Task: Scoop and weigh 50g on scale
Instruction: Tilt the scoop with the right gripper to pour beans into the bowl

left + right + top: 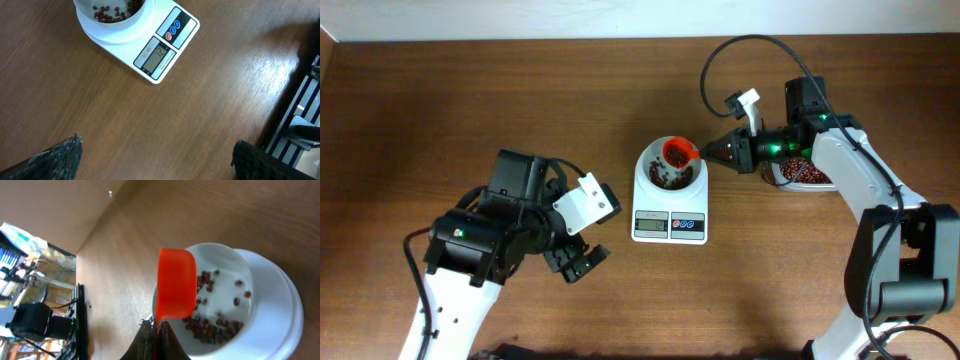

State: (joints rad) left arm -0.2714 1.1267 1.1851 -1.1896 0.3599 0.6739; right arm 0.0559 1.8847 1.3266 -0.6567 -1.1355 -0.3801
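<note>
Overhead: the right gripper [706, 152], clamped on the orange scoop [679, 152], holds it over the scale [670, 226], whose bowl [648, 163] contains red-brown beans [667, 179]. The left gripper [583, 262] hangs with its jaws apart, left of the scale.

Left wrist: wide-spread fingers [55, 159] frame bare table [150, 130] near the scale.

Right wrist: the scoop hangs tilted above the beans.

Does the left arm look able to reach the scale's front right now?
Probably yes: only bare table lies between the open left gripper and the scale; the scoop sits over its bowl.

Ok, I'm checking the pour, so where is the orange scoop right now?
In the overhead view the orange scoop is near mid-frame, held by the right gripper over the white bowl of the scale, which has beans in it.
</note>
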